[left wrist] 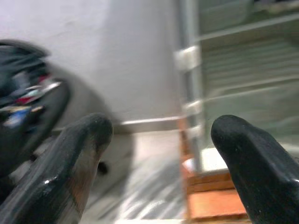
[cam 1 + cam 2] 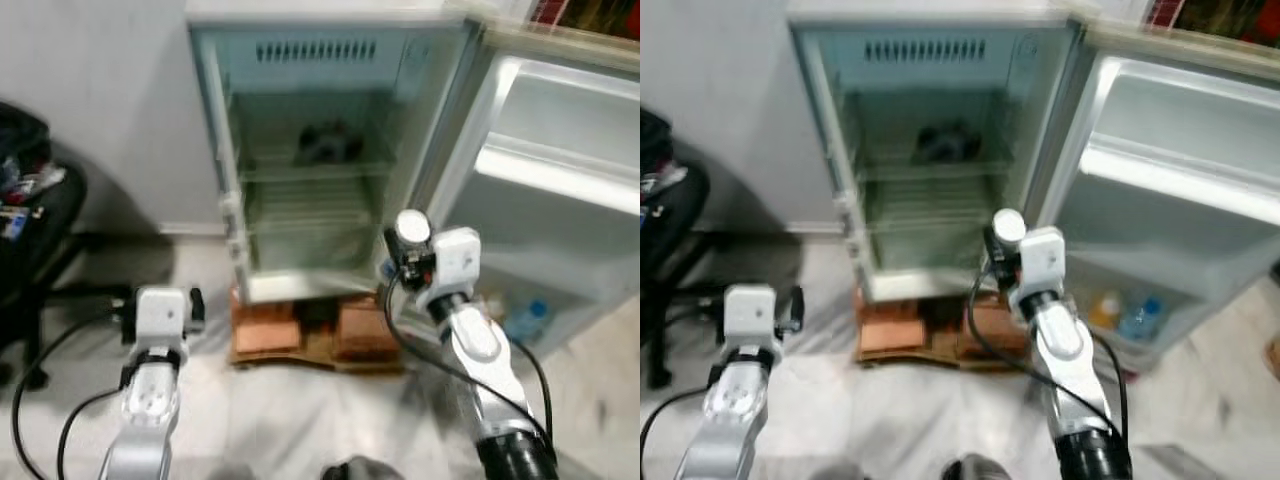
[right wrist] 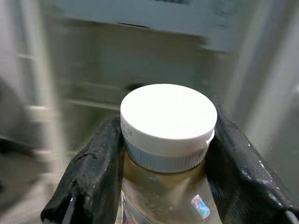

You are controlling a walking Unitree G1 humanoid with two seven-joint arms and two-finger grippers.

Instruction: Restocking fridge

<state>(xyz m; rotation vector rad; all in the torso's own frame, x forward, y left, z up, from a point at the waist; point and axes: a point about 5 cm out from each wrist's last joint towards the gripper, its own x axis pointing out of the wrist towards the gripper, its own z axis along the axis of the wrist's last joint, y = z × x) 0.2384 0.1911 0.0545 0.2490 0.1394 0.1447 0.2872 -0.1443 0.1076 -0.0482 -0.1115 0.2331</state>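
Here, standing open against a grey wall: a small fridge [image 2: 320, 150], door [image 2: 560, 190] swung to the robot's right, cabinet raised on bricks [image 2: 265, 325]. Resting on the upper wire shelf [image 2: 310, 170] — a dark, blurred item [image 2: 328, 143], too indistinct to identify. Sitting in the bottom door rack: two bottles [image 2: 1125, 312]. Gripping a white-capped bottle [image 3: 167, 140] just below its cap — right gripper [image 3: 163, 154], fingers [image 3: 96, 168] pressing both sides, raised before the fridge's lower opening. Hanging low at the robot's left, fingers spread apart and gripping nothing: left gripper [image 1: 159, 140]. Showing at far left — a black chair [image 2: 35, 220].
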